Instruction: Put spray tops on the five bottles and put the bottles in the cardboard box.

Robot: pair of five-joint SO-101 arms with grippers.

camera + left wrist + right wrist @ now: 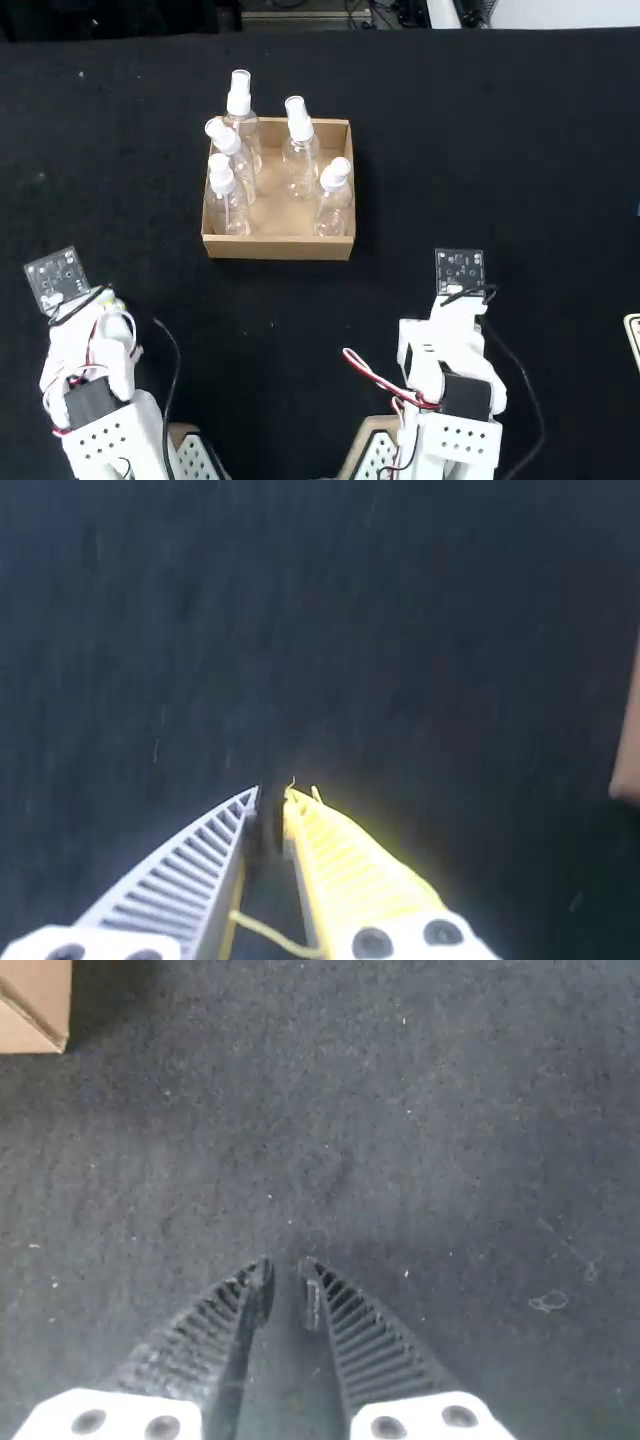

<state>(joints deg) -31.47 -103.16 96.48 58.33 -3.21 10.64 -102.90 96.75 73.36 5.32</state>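
As box (278, 246) holds 5 btls (300, 155), clear bodies faint

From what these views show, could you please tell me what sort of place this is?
Probably a robotics lab bench: the left arm and right arm sit at a black-covered table, with a cardboard box of capped spray bottles staged before them.
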